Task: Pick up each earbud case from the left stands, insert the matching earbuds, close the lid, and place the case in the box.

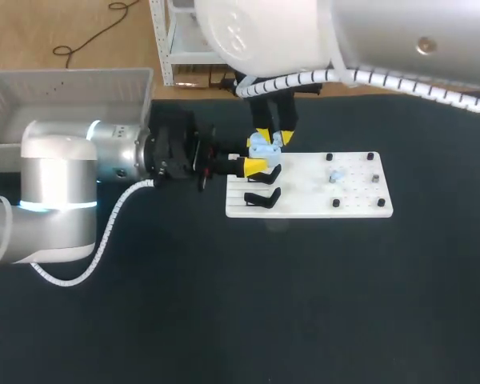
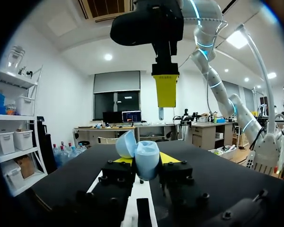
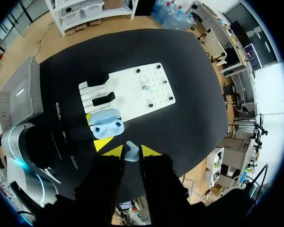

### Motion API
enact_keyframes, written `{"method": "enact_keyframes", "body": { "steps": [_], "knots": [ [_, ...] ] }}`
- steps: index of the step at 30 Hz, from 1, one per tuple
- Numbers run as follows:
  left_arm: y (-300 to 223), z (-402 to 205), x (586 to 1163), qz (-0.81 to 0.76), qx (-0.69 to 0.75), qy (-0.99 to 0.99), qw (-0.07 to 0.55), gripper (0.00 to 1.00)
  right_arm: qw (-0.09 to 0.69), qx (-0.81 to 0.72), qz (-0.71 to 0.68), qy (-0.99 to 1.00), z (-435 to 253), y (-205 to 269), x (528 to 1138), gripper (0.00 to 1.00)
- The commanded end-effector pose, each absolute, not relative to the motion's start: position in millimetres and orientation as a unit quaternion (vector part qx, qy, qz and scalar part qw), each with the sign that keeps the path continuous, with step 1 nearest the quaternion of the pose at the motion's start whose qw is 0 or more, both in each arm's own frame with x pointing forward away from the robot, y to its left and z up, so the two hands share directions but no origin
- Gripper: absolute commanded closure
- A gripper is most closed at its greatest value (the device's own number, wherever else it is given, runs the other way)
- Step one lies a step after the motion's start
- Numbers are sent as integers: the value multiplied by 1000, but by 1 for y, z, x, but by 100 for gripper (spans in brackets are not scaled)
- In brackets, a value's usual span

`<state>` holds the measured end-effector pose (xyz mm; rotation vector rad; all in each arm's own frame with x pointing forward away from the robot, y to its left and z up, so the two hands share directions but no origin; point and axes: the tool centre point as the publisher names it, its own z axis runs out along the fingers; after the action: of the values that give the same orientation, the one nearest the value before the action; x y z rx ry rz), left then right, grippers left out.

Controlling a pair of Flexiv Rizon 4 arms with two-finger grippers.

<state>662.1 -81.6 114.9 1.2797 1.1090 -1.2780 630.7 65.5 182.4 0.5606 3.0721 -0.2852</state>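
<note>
My left gripper [image 1: 258, 154] is shut on an open light blue earbud case [image 1: 260, 145] at the left end of the white board [image 1: 312, 196]. In the left wrist view the case [image 2: 147, 160] sits between the yellow tips with its lid [image 2: 126, 144] swung up. My right gripper [image 3: 131, 151] hangs right above the case [image 3: 106, 124] and is shut on a small light blue earbud [image 3: 131, 153]. Both sockets of the case look empty. Another earbud [image 1: 336, 175] rests on the board. Two black stands [image 1: 262, 196] stay on the board's left part.
A grey box [image 1: 64, 96] stands at the far left of the black table. Several black pegs [image 1: 370, 157] stick up around the board's right half. The right arm's finger [image 2: 165, 89] hangs ahead of the left gripper.
</note>
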Motion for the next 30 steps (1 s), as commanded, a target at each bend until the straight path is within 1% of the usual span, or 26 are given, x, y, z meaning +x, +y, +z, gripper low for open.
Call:
{"method": "enact_keyframes", "body": {
  "steps": [1, 14, 30],
  "knots": [
    [-81, 114, 665, -527, 527, 455, 488, 100, -5, 175, -98, 980, 179, 70, 639, 100],
    [-81, 114, 665, -527, 527, 455, 488, 100, -7, 167, -108, 980, 167, 71, 657, 100],
    [-81, 114, 665, -527, 527, 455, 488, 100, -17, 170, -111, 979, 158, 71, 662, 100]
  ]
}}
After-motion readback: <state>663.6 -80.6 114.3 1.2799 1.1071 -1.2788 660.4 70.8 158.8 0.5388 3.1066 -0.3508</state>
